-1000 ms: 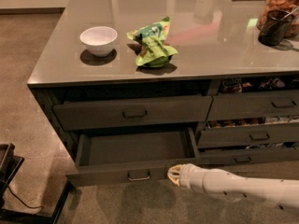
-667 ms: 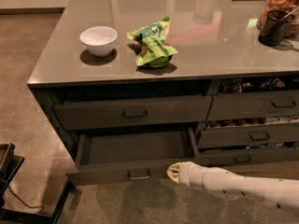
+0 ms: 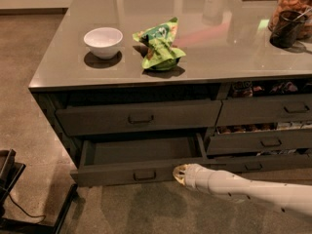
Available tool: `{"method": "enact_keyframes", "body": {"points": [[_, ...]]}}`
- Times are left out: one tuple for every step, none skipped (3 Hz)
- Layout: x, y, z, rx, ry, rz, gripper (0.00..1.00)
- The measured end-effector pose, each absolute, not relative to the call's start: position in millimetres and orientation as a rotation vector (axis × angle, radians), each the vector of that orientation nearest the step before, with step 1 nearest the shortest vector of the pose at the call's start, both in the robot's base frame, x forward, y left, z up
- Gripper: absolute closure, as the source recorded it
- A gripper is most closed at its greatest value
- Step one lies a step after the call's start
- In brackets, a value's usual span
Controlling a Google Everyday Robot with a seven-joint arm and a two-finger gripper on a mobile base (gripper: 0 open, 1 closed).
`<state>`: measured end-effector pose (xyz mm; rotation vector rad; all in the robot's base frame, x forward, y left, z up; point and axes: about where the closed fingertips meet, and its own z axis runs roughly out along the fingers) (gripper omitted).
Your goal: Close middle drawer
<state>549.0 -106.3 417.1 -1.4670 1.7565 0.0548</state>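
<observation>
The middle drawer (image 3: 107, 173) stands pulled out at lower centre-left. The tool (image 3: 179, 174) is at the right end of its front; its jaws are shut. Above, the tabletop (image 3: 219, 52) carries a white bowl (image 3: 103, 42) and a green bag (image 3: 160, 45).

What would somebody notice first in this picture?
Most eyes would land on the white robot arm reaching in from the lower right. Its gripper is at the right end of the front of the middle drawer, which is pulled out, low on the cabinet. Up on the grey countertop sit a crumpled green bag and, to its left, a white bowl.
</observation>
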Motion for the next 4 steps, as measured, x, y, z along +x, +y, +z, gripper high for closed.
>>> {"method": "enact_keyframes", "body": {"points": [[568.2, -105.3, 411.8, -1.464, 1.732, 0.039, 1.0], [587.7, -100.3, 406.3, -1.471, 1.712, 0.039, 1.0], [611.9, -89.0, 401.0, -1.503, 1.692, 0.055, 1.0], [625.1, -79.8, 396.9, -1.53, 1.682, 0.071, 1.0]]}}
